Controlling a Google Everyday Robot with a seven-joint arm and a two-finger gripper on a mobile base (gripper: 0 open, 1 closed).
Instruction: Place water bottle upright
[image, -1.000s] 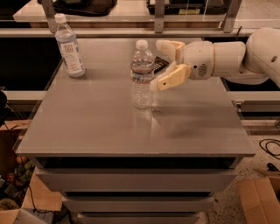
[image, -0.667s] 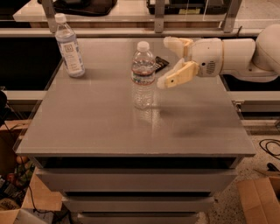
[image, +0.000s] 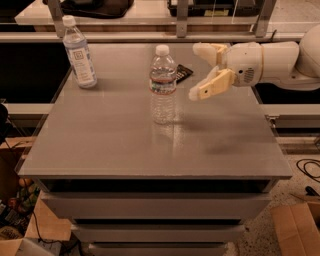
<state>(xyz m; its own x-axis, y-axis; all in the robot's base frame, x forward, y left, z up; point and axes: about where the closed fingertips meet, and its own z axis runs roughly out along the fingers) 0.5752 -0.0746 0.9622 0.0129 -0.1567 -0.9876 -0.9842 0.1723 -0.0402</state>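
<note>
Clear water bottle (image: 163, 86) beside pincer (image: 195, 71); one other bottle (image: 79, 54).

Table (image: 100, 145): carries both bottles.
Water bottle (image: 163, 85): upright on the table, near its middle, slightly toward the back.
Other bottle (image: 79, 52): upright at the back left corner, well apart from the water bottle.
Flat object (image: 183, 73): on the table, just behind and right of the water bottle.
My gripper (image: 195, 71): over the table, right of the water bottle, near it but apart, fingers spread.
Box (image: 295, 227): on the floor, right of the table.
</note>
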